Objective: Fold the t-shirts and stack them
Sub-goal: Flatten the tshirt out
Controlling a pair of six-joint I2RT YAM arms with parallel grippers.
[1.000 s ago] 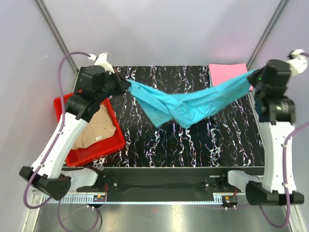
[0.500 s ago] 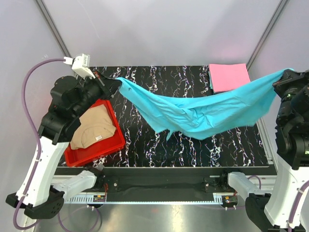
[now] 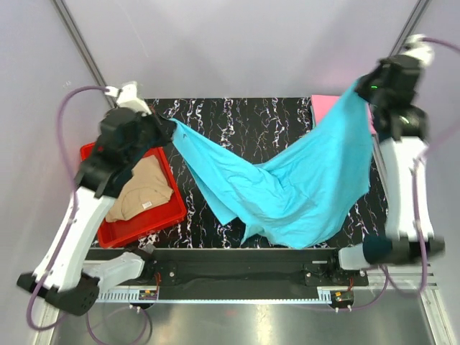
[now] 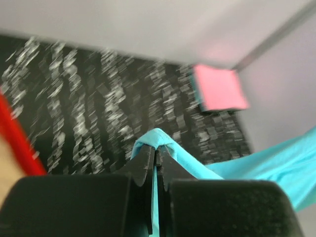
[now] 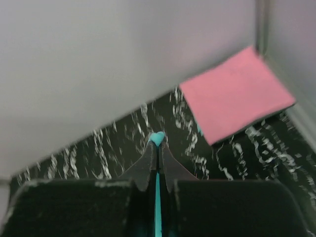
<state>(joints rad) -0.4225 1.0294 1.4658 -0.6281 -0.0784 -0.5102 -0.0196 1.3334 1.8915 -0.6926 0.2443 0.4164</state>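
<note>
Slippage is my worry: left jaws and right jaws each pinch only a thin edge of the turquoise t-shirt (image 3: 295,194) sagging between them, so one tug could free it.

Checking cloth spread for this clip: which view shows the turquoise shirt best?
Top external: the whole turquoise shirt is visible, hanging outstretched. Left wrist shows only a pinched fold and a strip; right wrist just a pinched sliver.

Count, this frame. T-shirts: 4, namely turquoise shirt (image 3: 287,190), pink shirt (image 3: 327,111), folded teal shirt under the pink one, tan shirt (image 3: 144,188). Red tray (image 3: 147,227): 1. Grippers: 2, left gripper (image 4: 155,151), right gripper (image 5: 158,146). Black marbled table (image 3: 237,115): 1.
</note>
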